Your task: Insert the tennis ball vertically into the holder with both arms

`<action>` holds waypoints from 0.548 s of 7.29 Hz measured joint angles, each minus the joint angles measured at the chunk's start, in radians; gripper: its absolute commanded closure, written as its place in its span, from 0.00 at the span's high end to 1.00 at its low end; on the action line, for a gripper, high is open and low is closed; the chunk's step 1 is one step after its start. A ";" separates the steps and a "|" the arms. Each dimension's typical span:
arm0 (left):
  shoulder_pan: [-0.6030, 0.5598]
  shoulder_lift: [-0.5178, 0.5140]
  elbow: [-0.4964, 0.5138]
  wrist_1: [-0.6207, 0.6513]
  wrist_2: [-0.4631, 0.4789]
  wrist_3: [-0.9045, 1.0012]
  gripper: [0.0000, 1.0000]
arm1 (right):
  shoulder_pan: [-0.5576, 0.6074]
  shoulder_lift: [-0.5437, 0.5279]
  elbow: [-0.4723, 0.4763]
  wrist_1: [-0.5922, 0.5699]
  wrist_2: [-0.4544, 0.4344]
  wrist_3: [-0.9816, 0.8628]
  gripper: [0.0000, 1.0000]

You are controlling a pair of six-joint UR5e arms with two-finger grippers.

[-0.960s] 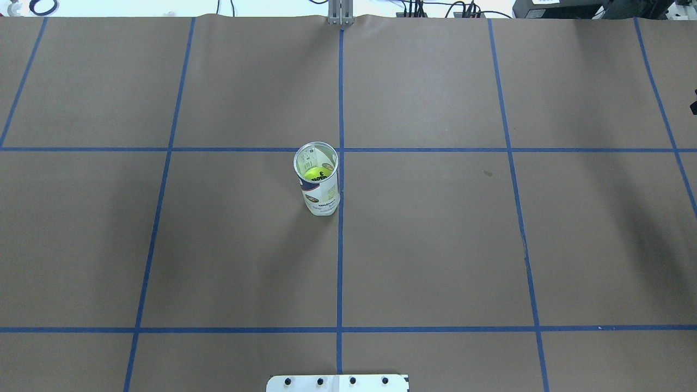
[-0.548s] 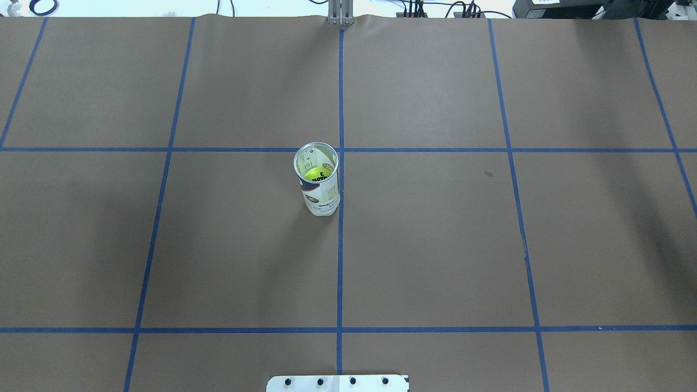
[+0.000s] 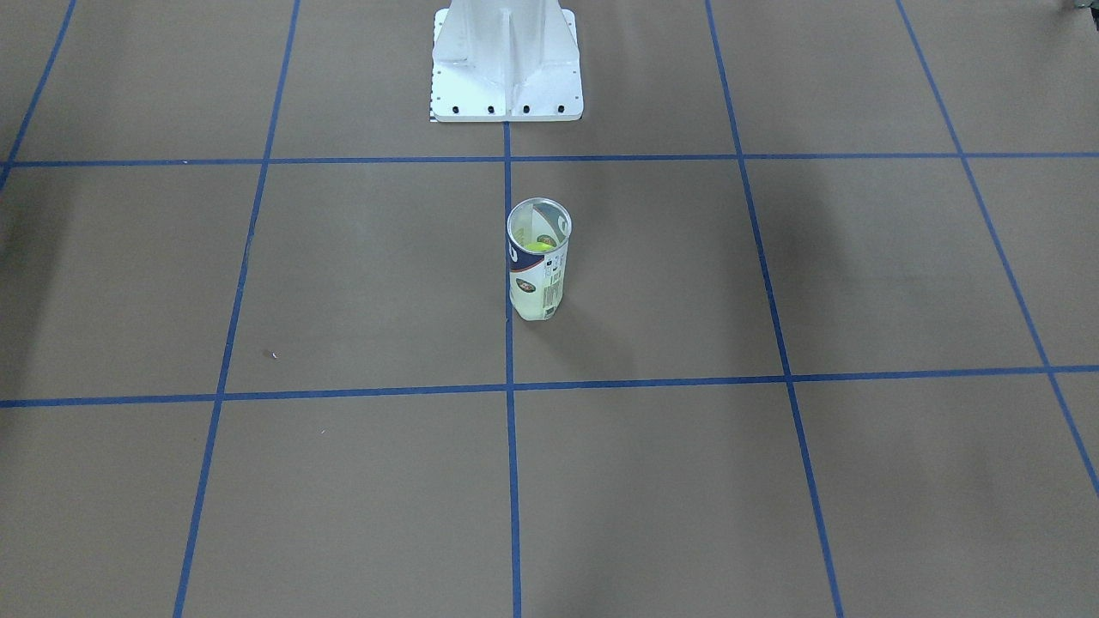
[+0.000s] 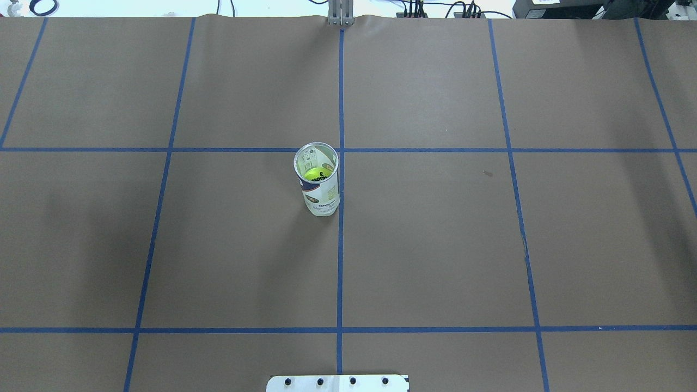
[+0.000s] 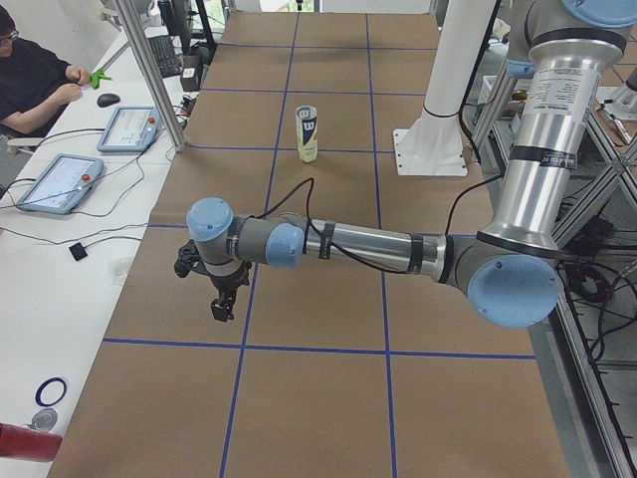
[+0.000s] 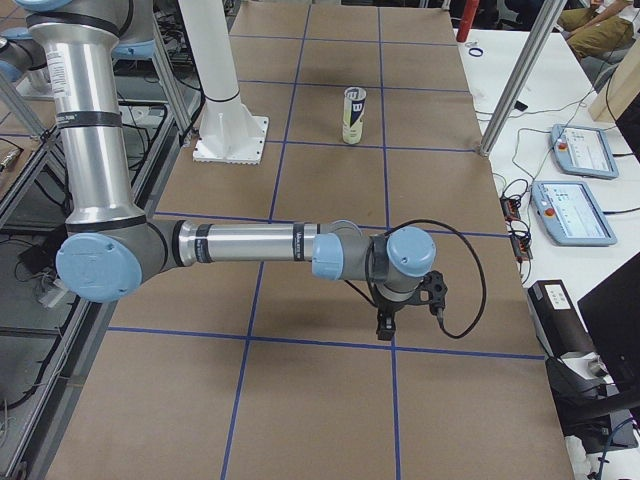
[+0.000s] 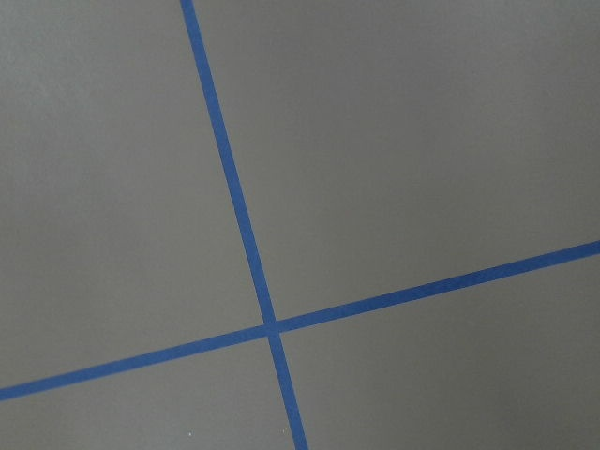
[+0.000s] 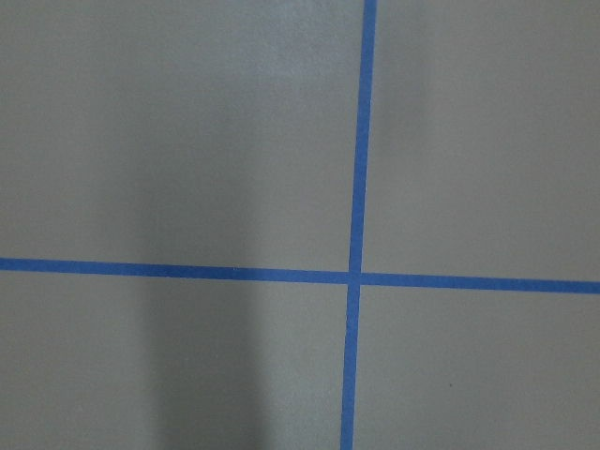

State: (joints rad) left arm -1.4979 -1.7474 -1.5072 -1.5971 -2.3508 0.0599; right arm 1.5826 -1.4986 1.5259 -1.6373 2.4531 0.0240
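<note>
The holder (image 4: 321,191) stands upright with its mouth open near the table's middle, just left of the centre tape line; it also shows in the front view (image 3: 538,275). A yellow-green tennis ball (image 4: 317,173) sits inside it, seen through the mouth. Neither arm is in the overhead or front view. My left gripper (image 5: 219,309) hangs over the table's left end, far from the holder (image 5: 308,134). My right gripper (image 6: 386,328) hangs over the right end, far from the holder (image 6: 353,115). Both are open. Both wrist views show only brown table and blue tape.
The white base pedestal (image 3: 506,60) stands at the robot's side of the table. Blue tape lines (image 4: 340,261) grid the brown table. Control tablets (image 5: 60,182) and an operator (image 5: 30,80) sit beyond the far edge. Aluminium posts (image 6: 510,90) stand along that edge.
A dark part at the overhead view's right edge has left the view. The arm shadows on both sides have drifted outward. The holder and ball have not moved.
</note>
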 measured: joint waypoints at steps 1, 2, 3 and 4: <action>-0.010 0.013 -0.008 0.002 -0.004 0.000 1.00 | 0.014 -0.022 0.006 0.002 0.017 -0.002 0.99; -0.022 0.028 -0.024 0.005 -0.004 0.000 0.99 | 0.023 -0.031 0.009 0.003 0.015 -0.004 0.99; -0.045 0.043 -0.039 0.016 -0.004 0.000 0.99 | 0.031 -0.033 0.013 0.003 -0.004 -0.005 0.99; -0.071 0.051 -0.047 0.039 -0.004 0.001 1.00 | 0.038 -0.034 0.017 0.003 -0.027 -0.006 0.99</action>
State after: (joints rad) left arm -1.5686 -1.6966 -1.5539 -1.5579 -2.3545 0.0608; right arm 1.6209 -1.5325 1.5428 -1.6348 2.4260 0.0182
